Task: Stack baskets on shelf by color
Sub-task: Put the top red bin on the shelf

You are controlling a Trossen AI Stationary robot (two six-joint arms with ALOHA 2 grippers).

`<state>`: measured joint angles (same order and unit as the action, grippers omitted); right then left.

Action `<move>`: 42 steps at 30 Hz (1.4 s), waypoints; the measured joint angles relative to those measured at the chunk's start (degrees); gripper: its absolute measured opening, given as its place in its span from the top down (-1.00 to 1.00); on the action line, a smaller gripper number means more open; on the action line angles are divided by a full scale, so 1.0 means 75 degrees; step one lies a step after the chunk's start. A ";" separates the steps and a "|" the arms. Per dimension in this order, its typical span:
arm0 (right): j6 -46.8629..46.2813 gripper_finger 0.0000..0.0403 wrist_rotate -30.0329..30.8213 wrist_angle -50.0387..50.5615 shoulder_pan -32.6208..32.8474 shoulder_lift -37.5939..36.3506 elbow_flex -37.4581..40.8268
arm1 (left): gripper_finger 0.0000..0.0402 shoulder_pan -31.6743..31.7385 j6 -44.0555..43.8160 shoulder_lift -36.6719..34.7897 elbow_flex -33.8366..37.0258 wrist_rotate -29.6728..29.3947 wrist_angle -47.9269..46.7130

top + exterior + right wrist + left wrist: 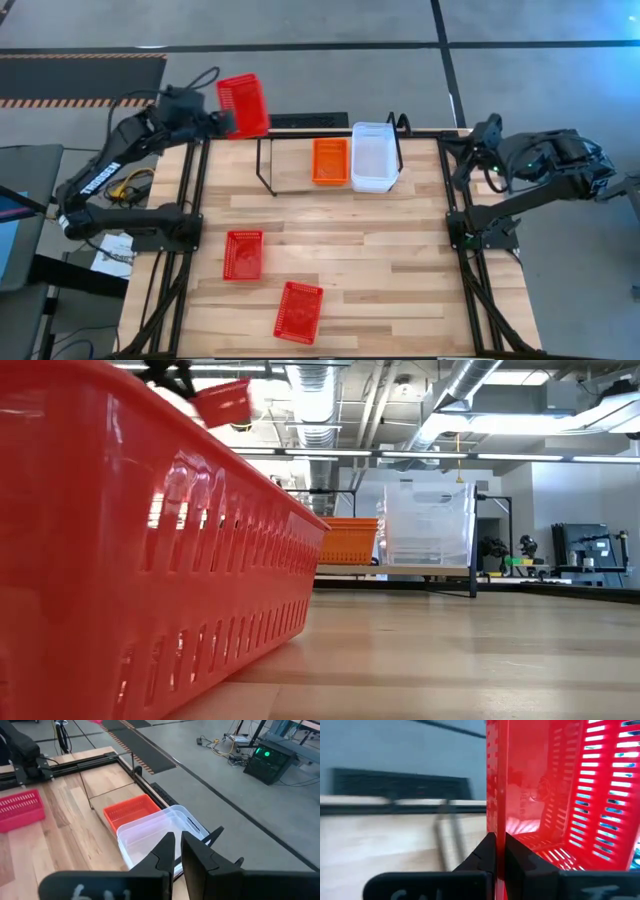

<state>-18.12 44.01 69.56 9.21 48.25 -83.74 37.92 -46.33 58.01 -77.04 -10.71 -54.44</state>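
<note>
The left gripper (228,121) is clamped on the wall of a red basket (244,105), holding it tilted in the air just off the shelf's (268,165) left end, near the table's (400,270) far left corner. In the left wrist view its fingers (487,851) pinch the red mesh rim. On the shelf an orange basket (330,161) sits in the middle, with a clear basket (374,156) touching it on the shelf's right part. Two more red baskets lie on the table, well in front of the shelf: one (243,254) toward the left, another (299,311) nearer the front edge. The right gripper (478,150) hangs beside the shelf's right end, its fingers nearly together and holding nothing.
</note>
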 joint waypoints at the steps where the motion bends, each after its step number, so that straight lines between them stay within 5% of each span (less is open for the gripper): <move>1: 0.0005 0.74 0.0000 0.0003 0.0000 -0.0019 0.0000 | 1.00 -0.0286 -0.0027 0.0080 0.0011 -0.0060 0.0242; 11: 0.0044 0.74 0.0001 0.0005 0.0000 -0.0431 -0.0003 | 1.00 -0.1981 -0.0321 0.1807 0.0038 -0.0228 0.1545; 25: 0.0082 0.74 -0.0055 0.1050 0.0000 -0.0996 -0.0003 | 1.00 -0.2292 -0.1848 0.3965 0.0041 -0.0425 0.1482; 35: 0.0050 0.74 -0.0064 0.1676 0.0000 -0.1468 -0.0006 | 1.00 -0.2315 -0.2635 0.4073 0.0041 -0.1265 0.1176; 42: 0.0020 0.74 -0.0073 0.1719 0.0007 -0.1915 -0.0002 | 1.00 -0.2318 -0.3150 0.4053 0.0035 -0.1145 0.0027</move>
<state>-17.97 43.46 82.46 9.27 33.88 -83.76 20.53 -69.95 88.40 -76.77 -19.30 -54.24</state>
